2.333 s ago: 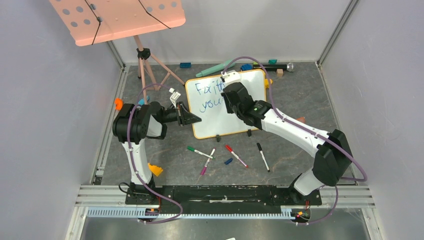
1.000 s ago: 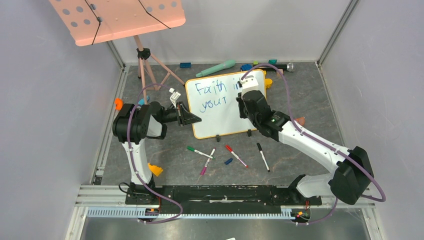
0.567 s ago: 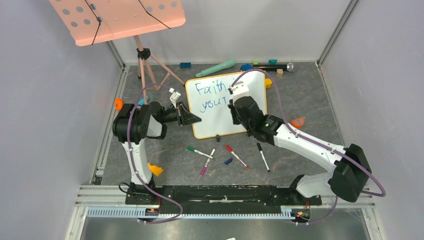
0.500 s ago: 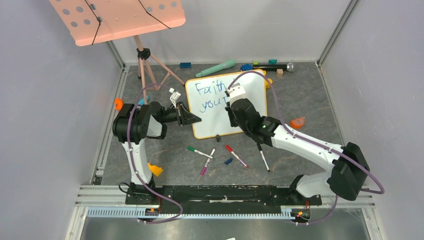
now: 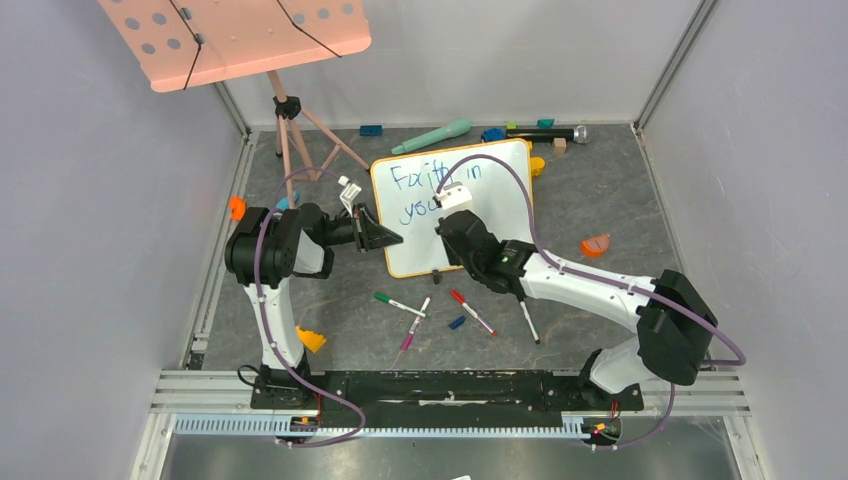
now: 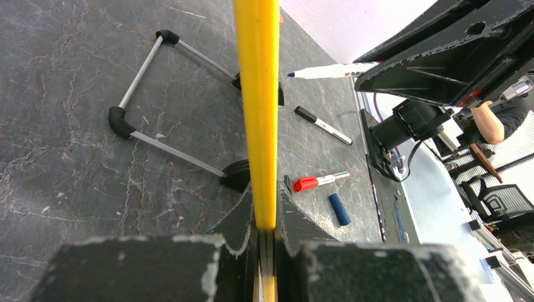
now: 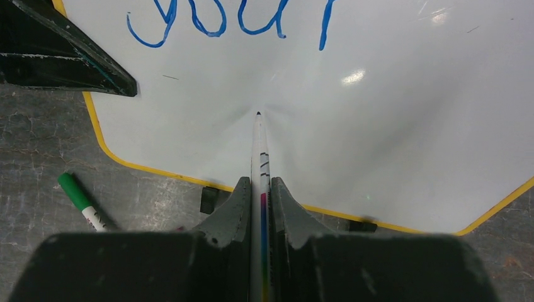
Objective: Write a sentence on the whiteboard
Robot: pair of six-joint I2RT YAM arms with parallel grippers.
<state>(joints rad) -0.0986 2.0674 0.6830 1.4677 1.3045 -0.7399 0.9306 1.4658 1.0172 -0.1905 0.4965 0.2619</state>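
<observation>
The whiteboard (image 5: 500,195) stands propped on the table, its yellow frame (image 6: 257,94) pinched edge-on by my left gripper (image 6: 264,217), which is shut on the board's left edge (image 5: 385,238). The sentence in blue reads "Faith in" (image 5: 412,178) with "your" (image 7: 220,19) beneath it. My right gripper (image 7: 260,189) is shut on a white marker (image 7: 260,157) with a rainbow stripe. The marker's tip (image 7: 258,114) is at the bare white surface under "your", near the lower left of the board. From above, the right gripper (image 5: 447,222) covers part of "your".
Green (image 5: 398,304), pink (image 5: 415,322), red (image 5: 470,310) and black (image 5: 526,315) markers and a blue cap (image 5: 456,323) lie in front of the board. The pink music stand (image 5: 240,35) rises at the back left. A teal object (image 5: 432,136) and microphone (image 5: 550,131) lie behind.
My right arm has swung left and down across the board, from beside "in" at the upper right to under "your". The word "in" now shows. The left arm has not moved.
</observation>
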